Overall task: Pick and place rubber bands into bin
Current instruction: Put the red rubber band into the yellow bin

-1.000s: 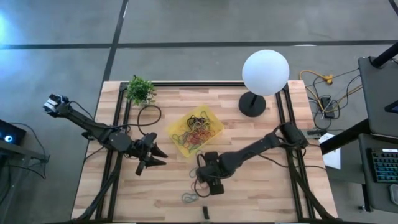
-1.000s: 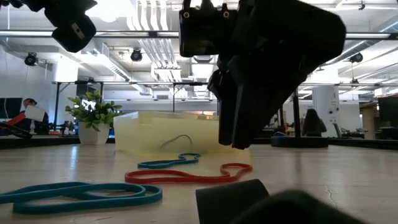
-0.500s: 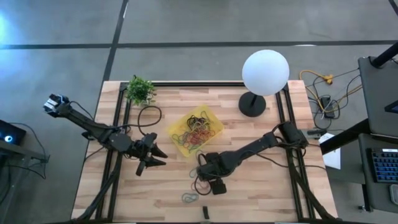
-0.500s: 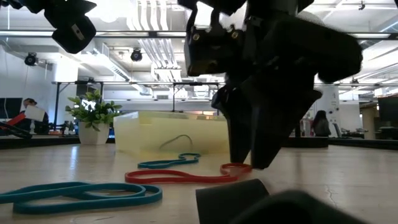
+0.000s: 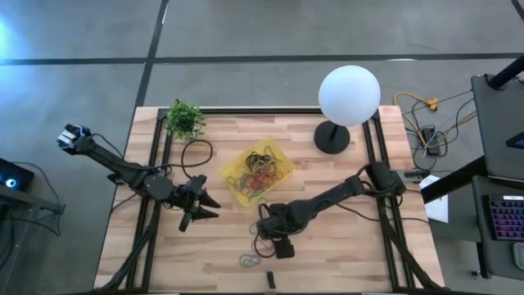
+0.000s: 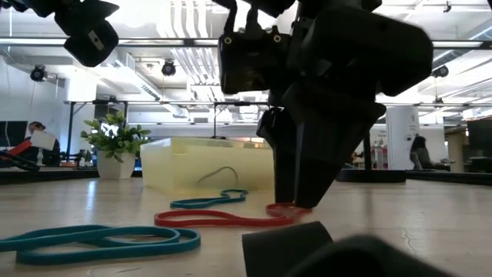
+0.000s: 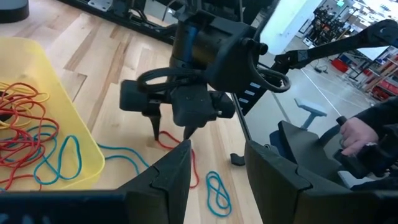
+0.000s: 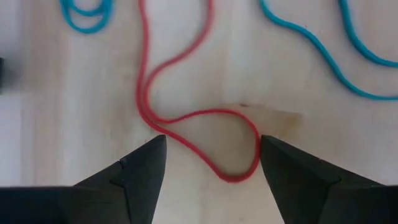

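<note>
While the left gripper [image 5: 206, 206] waits parted beside the bin [image 5: 256, 172], the right gripper [image 8: 211, 163] stands spread wide, tips straddling a red rubber band [image 8: 186, 118] lying on the table [image 5: 344, 254]

The right gripper [image 8: 211, 155] is down at the bench [image 5: 344, 254], its spread fingers [image 8: 140, 171] straddling the end loop of a red rubber band [image 8: 186, 118] with bare wood on both sides. The yellow bin [image 5: 282, 160] stands just beyond, a blue band [image 6: 207, 201] between them. The lamp [image 5: 350, 94] and plant [image 5: 184, 119] block the far edge; the left gripper [image 5: 205, 206] waits near the bin's other side.
</note>
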